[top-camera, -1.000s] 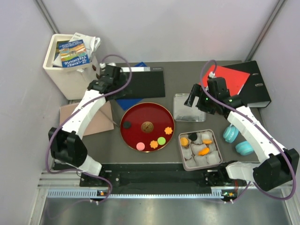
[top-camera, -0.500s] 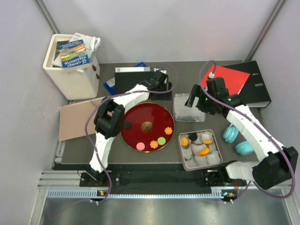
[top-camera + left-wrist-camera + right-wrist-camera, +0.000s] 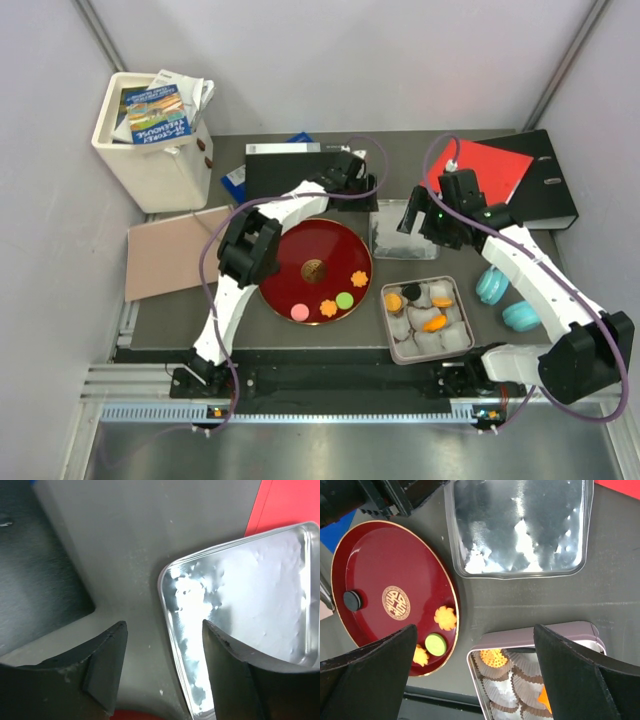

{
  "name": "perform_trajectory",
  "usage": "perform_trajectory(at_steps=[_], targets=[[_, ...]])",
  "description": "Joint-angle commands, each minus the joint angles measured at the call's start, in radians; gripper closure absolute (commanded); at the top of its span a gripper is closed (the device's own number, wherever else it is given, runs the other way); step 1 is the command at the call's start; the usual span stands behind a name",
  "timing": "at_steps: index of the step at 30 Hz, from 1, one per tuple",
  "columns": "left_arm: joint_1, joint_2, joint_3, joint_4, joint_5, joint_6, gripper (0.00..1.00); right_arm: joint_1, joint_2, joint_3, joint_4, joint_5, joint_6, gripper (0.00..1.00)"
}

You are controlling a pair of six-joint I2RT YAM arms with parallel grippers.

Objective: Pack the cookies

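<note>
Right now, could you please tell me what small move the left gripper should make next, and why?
Probably lower the left gripper slightly and close on the rim of the silver tin lid: its open fingers straddle that rim near a corner. I'd hesitate, though, since five cookies lie on the red plate, so lidding the tin looks premature.

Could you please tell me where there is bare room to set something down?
Bare table lies front-left, below the brown board and left of the red plate. The plate's far half is free. It is crowded between tin, lid and teal pieces.
</note>
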Motion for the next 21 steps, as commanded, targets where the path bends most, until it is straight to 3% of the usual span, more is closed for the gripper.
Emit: perform_trajectory(at_steps=[1,12,16,21], targets=[[-0.033,0.035,0.062,0.007,-0.009,0.054,0.35,0.009,-0.022,-0.011,0.007,0.031,-0.015,0.01],[-0.083,0.070,0.089,-0.109,-0.209,0.177,0.53,0.009,-0.043,-0.051,0.011,0.036,-0.015,0.01],[-0.086,0.070,0.073,-0.131,-0.229,0.183,0.71,0.009,-0.054,-0.068,0.012,0.040,-0.012,0.01],[-0.086,0.056,0.039,-0.126,-0.232,0.182,0.85,0.008,-0.054,-0.056,0.000,0.048,-0.012,0.01]])
